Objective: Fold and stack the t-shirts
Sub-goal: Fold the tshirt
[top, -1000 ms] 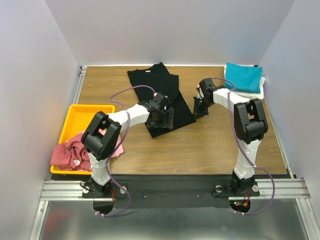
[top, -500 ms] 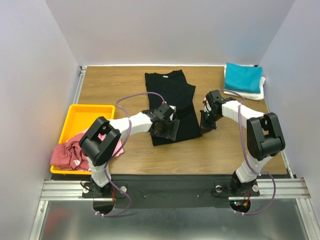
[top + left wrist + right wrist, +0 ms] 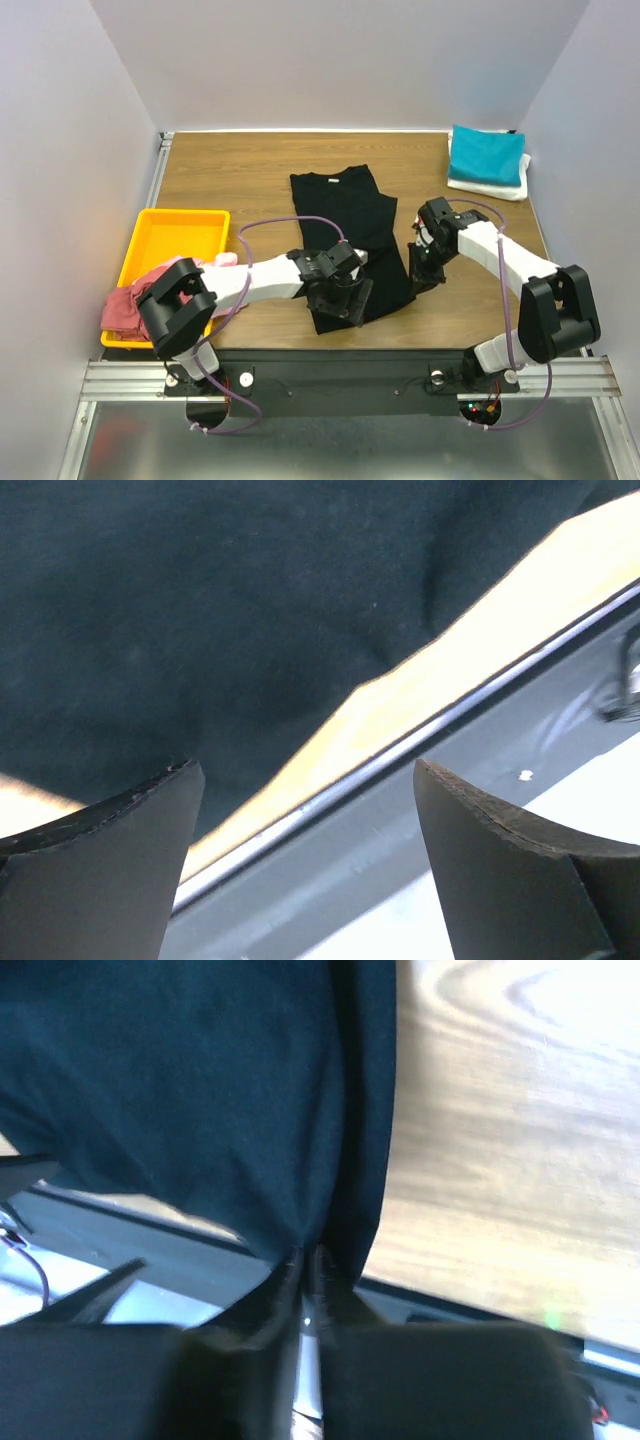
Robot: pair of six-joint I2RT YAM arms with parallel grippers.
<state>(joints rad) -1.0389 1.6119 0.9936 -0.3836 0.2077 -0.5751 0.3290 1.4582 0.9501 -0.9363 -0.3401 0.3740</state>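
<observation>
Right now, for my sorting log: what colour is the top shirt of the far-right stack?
Teal. The teal t-shirt shows best in the top external view.

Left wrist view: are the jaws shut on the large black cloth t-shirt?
No, the jaws of the left gripper stand wide apart, and the large black cloth t-shirt lies beyond them.

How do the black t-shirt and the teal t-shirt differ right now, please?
The black t-shirt lies centrally as a long strip; the teal t-shirt is a folded rectangle in the far right corner. The right gripper pinches the black one; the teal one rests untouched on a white t-shirt. Both are plain cloth.
</observation>
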